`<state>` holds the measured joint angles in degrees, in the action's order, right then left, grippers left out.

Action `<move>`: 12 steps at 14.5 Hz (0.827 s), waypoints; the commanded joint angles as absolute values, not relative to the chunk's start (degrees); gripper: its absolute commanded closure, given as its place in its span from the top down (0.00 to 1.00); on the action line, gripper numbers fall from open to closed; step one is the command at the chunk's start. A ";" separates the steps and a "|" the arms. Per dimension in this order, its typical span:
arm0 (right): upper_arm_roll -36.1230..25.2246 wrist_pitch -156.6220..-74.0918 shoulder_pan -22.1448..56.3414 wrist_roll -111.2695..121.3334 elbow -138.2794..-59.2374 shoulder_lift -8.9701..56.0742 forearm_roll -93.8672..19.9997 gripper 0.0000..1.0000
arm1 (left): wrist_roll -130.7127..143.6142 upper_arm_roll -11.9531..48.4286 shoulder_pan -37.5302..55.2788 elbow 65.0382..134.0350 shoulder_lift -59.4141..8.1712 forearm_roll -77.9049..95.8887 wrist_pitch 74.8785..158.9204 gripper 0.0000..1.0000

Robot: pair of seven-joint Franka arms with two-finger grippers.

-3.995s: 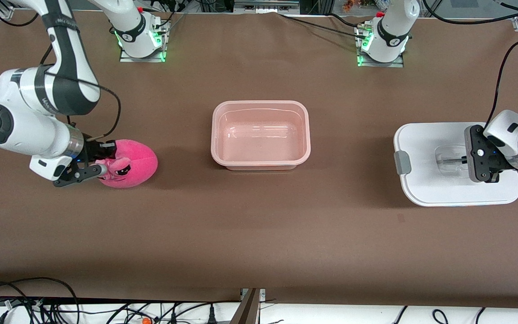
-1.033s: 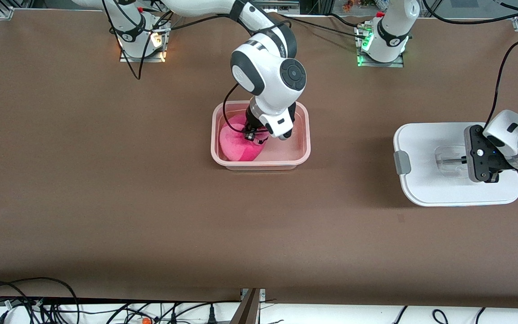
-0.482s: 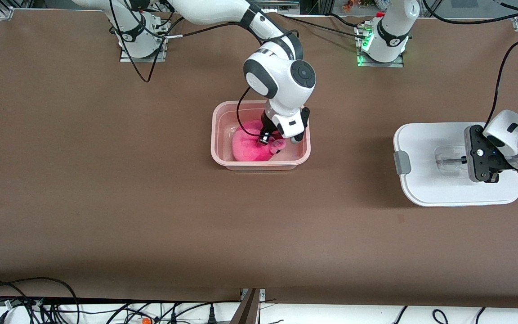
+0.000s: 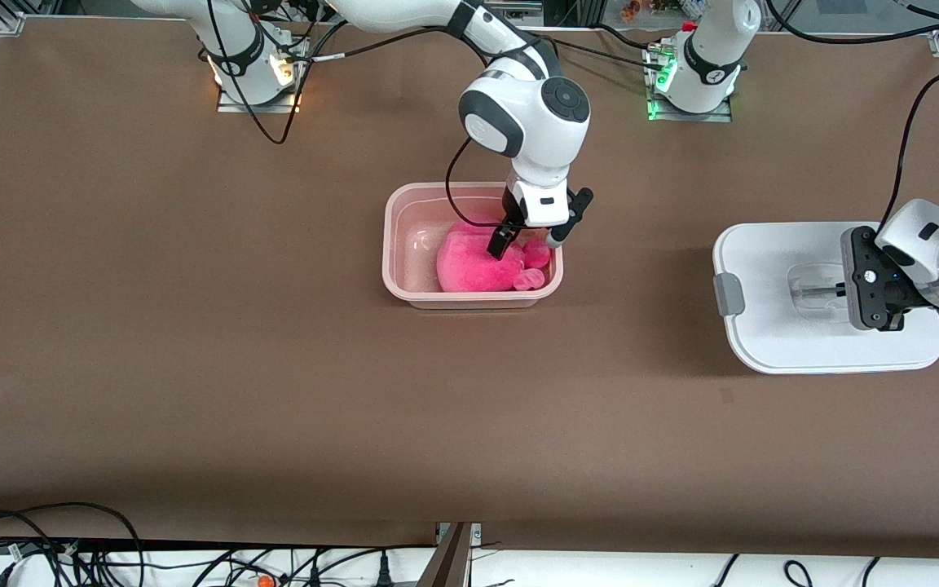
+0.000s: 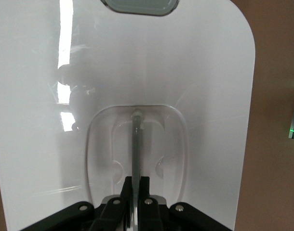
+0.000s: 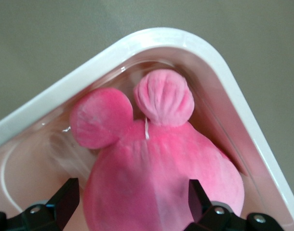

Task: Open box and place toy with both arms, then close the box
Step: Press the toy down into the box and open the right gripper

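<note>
The toy point(image 4: 482, 262), a hot-pink plush blob, lies inside the box point(image 4: 392, 244), a pale pink see-through tub standing open near the middle of the table. It fills the part of the tub toward the left arm's end, and its two small round flaps point(image 6: 164, 96) press against the tub wall at the corner nearest the front camera. The rest of the tub floor, toward the right arm's end, is bare.

The right gripper point(image 4: 536, 236) hangs over the toy with its fingers point(image 6: 65, 199) spread wide, one on each side of the plush body, gripping nothing. In the right wrist view the two black fingertips stand apart from the pink fabric.

The lid point(image 4: 763, 342), white with a grey clip point(image 4: 729, 294) on its edge, is held flat above the table well apart from the tub, toward the left arm's end. The left gripper point(image 4: 844, 289) is at the lid's recessed central handle point(image 5: 136, 144), its fingers pinched tight on the thin bar that crosses the clear hollow.

The table point(image 4: 274, 391) is covered by a plain brown mat, matte and unmarked apart from one small dark spot point(image 4: 726, 396). Both arm bases point(image 4: 253, 69) are bolted along the edge farthest from the front camera, with green lights at their feet. Black cables point(image 4: 70, 550) trail along the floor below the nearest edge.
</note>
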<state>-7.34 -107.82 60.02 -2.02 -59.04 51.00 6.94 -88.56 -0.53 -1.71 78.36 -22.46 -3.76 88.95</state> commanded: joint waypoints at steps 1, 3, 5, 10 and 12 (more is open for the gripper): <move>-8.26 -106.88 59.51 -3.34 -57.39 49.84 3.89 1.00 | -90.35 -0.26 -1.93 78.66 -21.71 -3.78 88.59 0.00; -9.14 -106.87 57.85 -3.43 -57.48 47.82 2.03 1.00 | -90.44 -0.26 -1.93 78.66 -21.80 -3.78 88.59 0.00; -9.32 -106.88 55.56 -3.34 -57.48 45.28 1.85 1.00 | -90.44 -0.26 -1.93 78.75 -21.80 -3.69 88.42 0.00; -13.25 -98.71 51.15 -4.31 -59.14 37.37 -1.40 1.00 | -89.74 2.62 0.78 78.84 -22.06 -3.51 88.15 0.00; -15.28 -98.61 49.32 -4.31 -64.66 31.15 -4.63 1.00 | -87.56 3.69 4.29 78.66 -22.06 -3.34 88.33 0.00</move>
<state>-13.65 -99.12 50.32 -3.21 -57.69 38.10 -1.53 -88.70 3.23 0.70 78.53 -22.54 -3.66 88.62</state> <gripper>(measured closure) 0.000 0.930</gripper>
